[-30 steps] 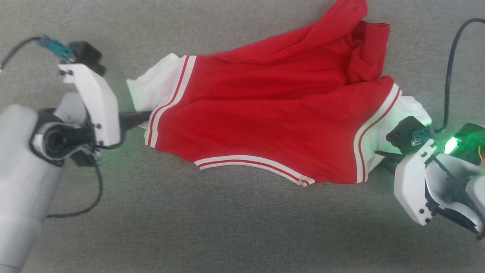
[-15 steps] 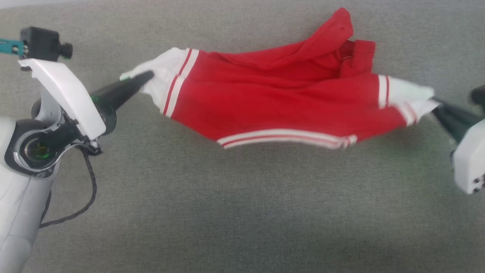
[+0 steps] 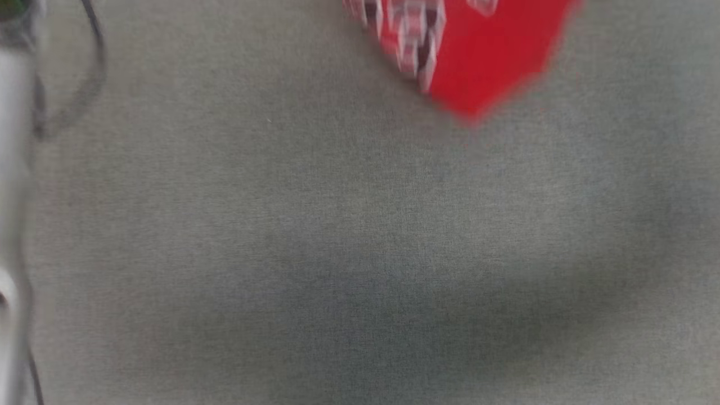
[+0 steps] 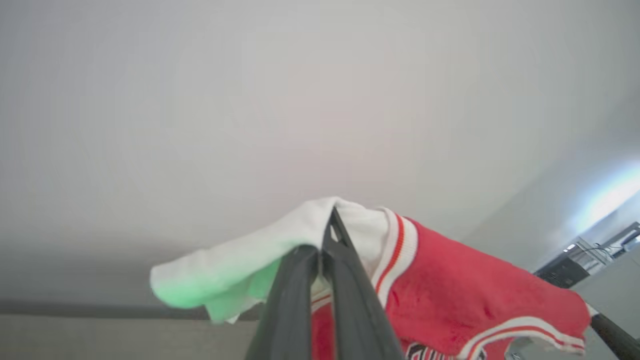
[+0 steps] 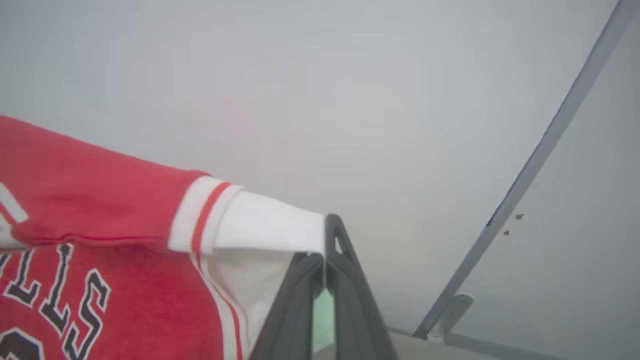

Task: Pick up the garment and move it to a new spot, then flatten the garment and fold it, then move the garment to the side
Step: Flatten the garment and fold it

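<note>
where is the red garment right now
The garment is held up between the left gripper and the right gripper, each shut on a white end; in the head view it hangs at top, right of centre.

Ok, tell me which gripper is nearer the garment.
Neither: the left gripper is shut on one white end of the garment, the right gripper on the other.
</note>
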